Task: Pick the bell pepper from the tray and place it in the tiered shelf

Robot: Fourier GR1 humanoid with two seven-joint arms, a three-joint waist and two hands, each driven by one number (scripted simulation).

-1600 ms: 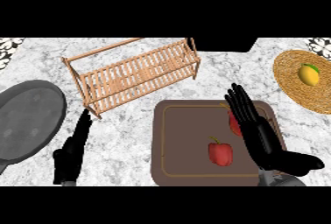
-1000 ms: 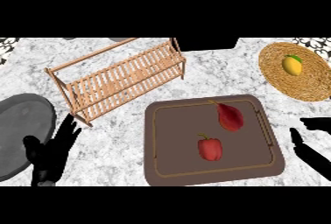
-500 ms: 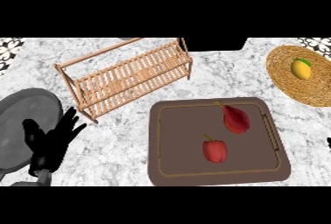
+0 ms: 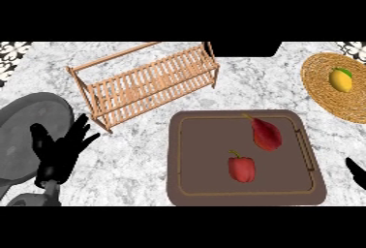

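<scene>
Head view is showing a white marbled tabletop [image 4: 136,164] with a brown rectangular tray [image 4: 175,160] lying in the lower right of centre. The red bell pepper [image 4: 241,168] is sitting inside the tray, slightly below its middle, stem pointing toward the top of the frame, with no hand touching it. A red pear [image 4: 266,134] is lying in the same tray, above and a little to the right of the bell pepper and apart from it. The wooden tiered shelf [image 4: 146,82] is standing in the upper left of centre, angled so that its slatted levels are running from lower left to upper right, just above the tray's upper left corner and not touching it. At the upper right a round woven mat [image 4: 322,97] is carrying a yellow fruit with a green tip [image 4: 342,80]. A dark grey round pan [image 4: 25,131] is resting at the left edge. The left hand [image 4: 61,152] is hovering at the lower left, released, fingers spread and pointing up, overlapping the pan's right rim and well apart from the tray. The right hand [image 4: 358,173] is showing only as a dark sliver at the right edge, just beside the tray's lower right corner; whether it is released or clenched cannot be told.
</scene>
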